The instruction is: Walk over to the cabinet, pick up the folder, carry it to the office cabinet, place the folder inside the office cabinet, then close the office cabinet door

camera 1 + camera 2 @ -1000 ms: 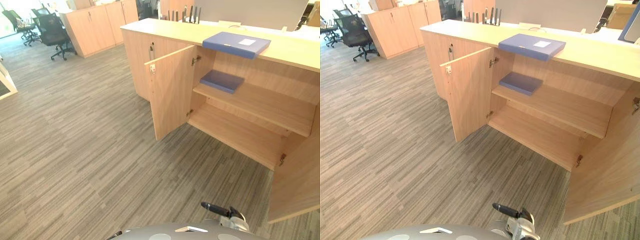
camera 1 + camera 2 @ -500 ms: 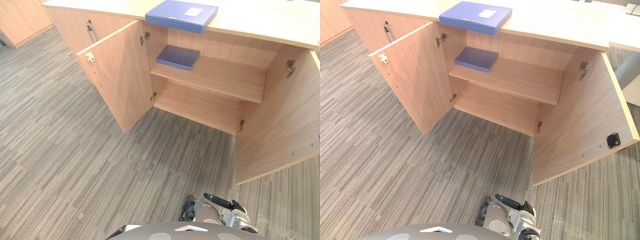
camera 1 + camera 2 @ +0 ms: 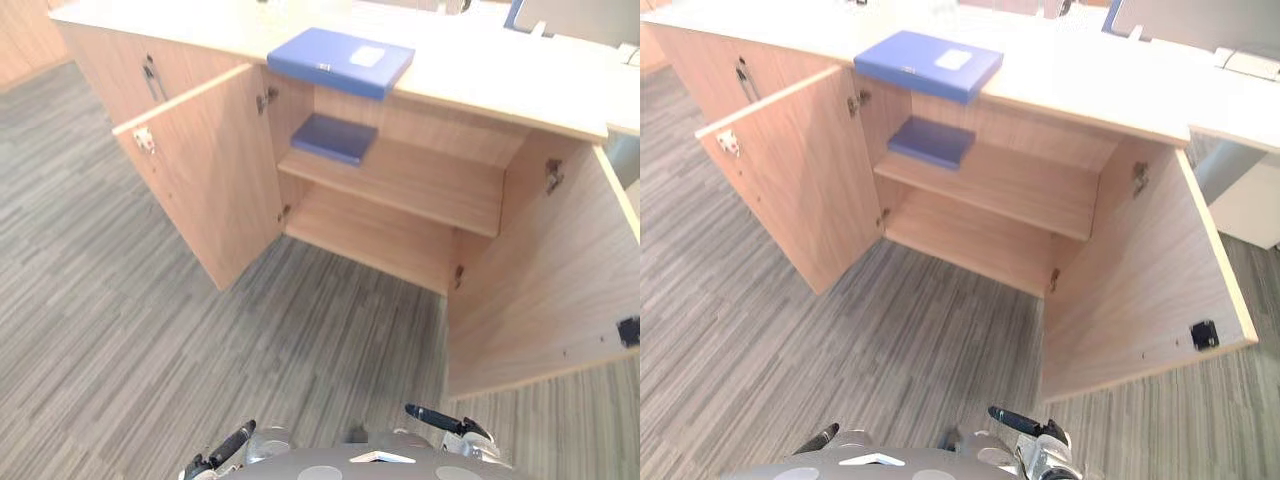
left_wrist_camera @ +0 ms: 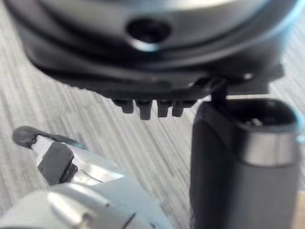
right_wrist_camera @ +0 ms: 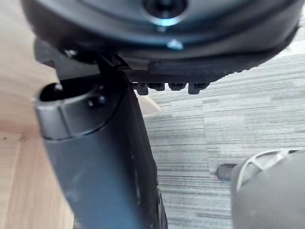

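Note:
A blue folder (image 3: 341, 62) with a white label lies flat on the cabinet's top (image 3: 480, 80), above the opening. A second blue folder (image 3: 334, 138) lies on the upper shelf (image 3: 420, 185) at its left end. Both cabinet doors stand wide open, the left door (image 3: 200, 180) and the right door (image 3: 545, 300). My left hand (image 3: 225, 455) and right hand (image 3: 440, 420) hang low by my body, far short of the cabinet. In the wrist views the left hand (image 4: 243, 157) and right hand (image 5: 95, 162) have relaxed fingers and hold nothing.
Striped grey carpet (image 3: 120, 330) lies between me and the cabinet. The open right door juts out toward me on the right. A closed cabinet section with a dark handle (image 3: 150, 75) adjoins on the left. A white desk (image 3: 1250, 200) stands at the far right.
The whole picture has shifted: the camera has turned and come nearer, so the open cabinet is now centred. My left hand has come into view at the bottom. The folders have not moved.

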`<state>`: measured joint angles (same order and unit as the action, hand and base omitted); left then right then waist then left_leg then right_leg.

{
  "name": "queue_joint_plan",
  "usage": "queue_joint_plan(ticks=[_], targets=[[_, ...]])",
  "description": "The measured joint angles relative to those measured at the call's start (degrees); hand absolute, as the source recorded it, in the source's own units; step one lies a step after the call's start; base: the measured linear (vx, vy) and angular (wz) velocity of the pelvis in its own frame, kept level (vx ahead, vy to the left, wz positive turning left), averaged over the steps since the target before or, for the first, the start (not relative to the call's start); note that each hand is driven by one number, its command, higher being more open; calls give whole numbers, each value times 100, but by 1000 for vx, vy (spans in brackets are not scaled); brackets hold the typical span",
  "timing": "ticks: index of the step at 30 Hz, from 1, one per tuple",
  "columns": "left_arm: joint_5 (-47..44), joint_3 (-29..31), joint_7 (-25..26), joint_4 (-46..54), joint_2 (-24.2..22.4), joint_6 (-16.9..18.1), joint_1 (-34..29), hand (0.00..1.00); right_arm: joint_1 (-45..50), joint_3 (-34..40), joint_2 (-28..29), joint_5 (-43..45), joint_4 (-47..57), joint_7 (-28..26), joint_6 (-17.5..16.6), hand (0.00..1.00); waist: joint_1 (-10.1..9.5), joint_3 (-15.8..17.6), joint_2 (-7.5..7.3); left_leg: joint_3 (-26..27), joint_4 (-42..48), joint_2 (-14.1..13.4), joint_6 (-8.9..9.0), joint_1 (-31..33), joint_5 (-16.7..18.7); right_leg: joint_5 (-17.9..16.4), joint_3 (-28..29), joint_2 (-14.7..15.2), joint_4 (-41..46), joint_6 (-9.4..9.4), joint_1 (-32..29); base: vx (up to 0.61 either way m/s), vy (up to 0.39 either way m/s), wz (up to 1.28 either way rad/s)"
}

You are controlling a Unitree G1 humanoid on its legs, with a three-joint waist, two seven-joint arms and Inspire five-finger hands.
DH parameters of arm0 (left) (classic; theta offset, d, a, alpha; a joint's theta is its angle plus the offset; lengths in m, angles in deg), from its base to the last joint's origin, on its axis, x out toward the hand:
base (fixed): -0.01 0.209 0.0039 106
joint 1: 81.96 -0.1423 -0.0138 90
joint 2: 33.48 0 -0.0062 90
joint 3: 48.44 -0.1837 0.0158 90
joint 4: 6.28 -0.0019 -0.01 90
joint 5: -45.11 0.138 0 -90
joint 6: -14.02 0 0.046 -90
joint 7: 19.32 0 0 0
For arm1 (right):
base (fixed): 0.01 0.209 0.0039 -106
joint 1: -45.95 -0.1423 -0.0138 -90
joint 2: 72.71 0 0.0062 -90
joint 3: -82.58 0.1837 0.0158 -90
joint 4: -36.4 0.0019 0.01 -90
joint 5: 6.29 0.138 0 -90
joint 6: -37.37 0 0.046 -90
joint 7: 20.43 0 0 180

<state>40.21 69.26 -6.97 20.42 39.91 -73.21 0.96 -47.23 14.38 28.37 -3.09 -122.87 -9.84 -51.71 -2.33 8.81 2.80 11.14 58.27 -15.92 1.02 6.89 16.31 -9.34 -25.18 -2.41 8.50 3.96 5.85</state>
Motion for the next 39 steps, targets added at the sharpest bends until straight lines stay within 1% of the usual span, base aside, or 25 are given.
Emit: queue_joint_plan(ticks=[2,4,5,6,7,8,9,10,12,13,17,22,24,26,28,29,30,31,32,33,35,36,37,38,39], targets=[[0,-90,-2,107,-33,93,-1,100,-167,10,-2,0,-88,2,1,100,-179,28,4,-97,-357,202,51,452,167,33,298,74,-107,-52,151,292,127,-82],[-12,-78,-5,94,-42,83,-28,100,-301,22,51,0,-154,2,1,100,-291,76,-54,-305,-1310,510,87,627,237,33,632,253,-127,-149,293,282,208,-96],[-7,-85,7,96,-16,80,-81,100,-323,23,94,0,-132,3,0,100,-306,119,-96,-541,-2122,714,162,665,150,-12,771,407,-161,-301,418,242,204,-56],[-4,-87,8,98,-14,80,-102,100,-315,23,105,-2,-116,4,-1,100,-303,133,-98,-660,-2543,787,186,665,40,-57,834,472,-160,-393,453,270,281,-47],[-5,-87,7,99,-40,83,-156,100,-253,23,112,-3,-55,11,2,100,-283,144,-54,-900,-3270,849,237,648,-464,-170,889,567,-140,-596,545,274,312,-27],[-32,-43,-17,99,-72,84,-198,100,-156,19,165,-12,1,12,3,100,-303,142,-56,-818,-3421,975,217,468,-1056,-294,989,693,-83,-818,678,289,307,-16],[-28,-38,-6,106,-22,88,-208,100,-139,19,222,-15,0,7,20,100,-295,143,-127,-770,-3541,1099,193,406,-1072,-290,984,824,-98,-829,690,324,290,-2],[-28,-38,3,153,55,123,-205,100,-169,30,337,-15,0,-1,34,100,-281,110,-376,-661,-3711,1310,117,351,-1077,-253,975,1035,-182,-858,687,312,241,-1],[-27,-10,-19,198,90,118,-163,100,-218,158,425,-31,0,-2,39,100,-356,114,-447,-552,-3756,1455,14,325,-1025,-64,984,1185,-297,-970,704,323,249,-12],[-27,12,-21,188,69,113,-179,100,-230,243,466,-57,20,-11,39,100,-374,97,-423,-475,-3985,1561,-54,114,-1059,140,993,1296,-332,-1044,760,223,180,-13],[0,-18,-33,129,74,105,-236,100,-207,248,489,-91,30,-85,40,100,-374,-45,-299,-405,-4730,1766,-285,-430,-1252,461,1071,1453,-382,-1029,871,144,132,-11],[4,-249,-31,91,154,105,-220,100,-226,220,461,-279,23,-125,43,100,-371,-188,-303,-349,-5103,1877,-343,-473,-1445,665,1149,1528,-684,-1084,805,5,18,-15],[3,-254,-28,91,163,106,-222,100,-223,142,387,-278,22,-124,43,100,-381,-212,-314,-352,-5422,1936,-346,-547,-1628,704,1144,1575,-772,-1083,726,-67,-22,-19],[1,-254,-26,90,140,105,-228,100,-197,112,258,-282,-23,-126,49,100,-380,-246,-271,-360,-5668,2035,-350,-578,-1745,702,1147,1656,-710,-1085,583,-97,18,-18],[0,-249,-22,82,69,83,-288,100,-188,126,92,-287,-82,-123,114,100,-404,-246,-143,-508,-5974,2091,-260,-773,-1698,650,1155,1733,-278,-1071,357,-92,58,-42],[7,-260,-17,81,4,81,-394,100,-142,141,-1,-293,-78,-123,126,100,-398,-228,-55,-824,-6198,2180,-272,-998,-1630,578,1159,1810,470,-1017,65,-61,70,-43],[13,-313,-12,72,-18,75,-481,100,-57,246,-78,-294,-13,-123,115,100,-331,-211,30,-966,-6245,2243,-282,-1151,-1631,477,1128,1992,1618,-861,-381,-61,71,-28],[35,-346,-12,69,14,73,-491,100,20,252,-70,-293,12,-122,115,100,-287,-204,0,-991,-6211,2299,-311,-1210,-1627,471,1117,2154,2238,-763,-620,-37,79,17],[82,-389,-17,78,117,80,-538,100,101,394,15,-195,57,-120,145,100,-191,-179,-56,-1037,-6220,2447,-376,-1377,-1594,468,1106,2490,3264,-529,-1015,-12,40,27],[98,-405,-17,79,131,82,-552,100,92,467,57,-215,73,-119,150,100,-167,-160,-194,-1034,-6249,2488,-460,-1447,-1598,425,1105,2571,3527,-546,-1156,40,15,34],[103,-447,-35,86,193,85,-538,100,62,467,129,-269,65,-123,112,100,-113,-160,-225,-1105,-6229,2462,-637,-1594,-1628,144,883,2440,3397,-662,-1310,54,-32,26],[102,-457,-39,85,177,86,-538,100,44,472,140,-267,65,-123,111,100,-80,-142,-221,-1123,-6230,2425,-661,-1615,-1630,89,817,2343,3193,-683,-1311,46,-59,25],[99,-478,-54,83,160,85,-500,100,8,472,161,-262,72,-125,110,100,-45,-102,-189,-1143,-6228,2330,-666,-1651,-1631,64,772,2091,2710,-700,-1310,49,-83,24],[98,-478,-59,83,149,84,-488,100,22,472,184,-248,104,-123,106,100,-46,-85,-179,-1150,-6217,2248,-663,-1656,-1629,106,774,1873,2133,-759,-1284,50,-88,23],[97,-469,-69,88,153,85,-489,100,38,473,204,-246,116,-122,105,100,-48,-85,-192,-1149,-6217,2227,-651,-1649,-1622,166,802,1784,1791,-805,-1239,65,-116,15]])
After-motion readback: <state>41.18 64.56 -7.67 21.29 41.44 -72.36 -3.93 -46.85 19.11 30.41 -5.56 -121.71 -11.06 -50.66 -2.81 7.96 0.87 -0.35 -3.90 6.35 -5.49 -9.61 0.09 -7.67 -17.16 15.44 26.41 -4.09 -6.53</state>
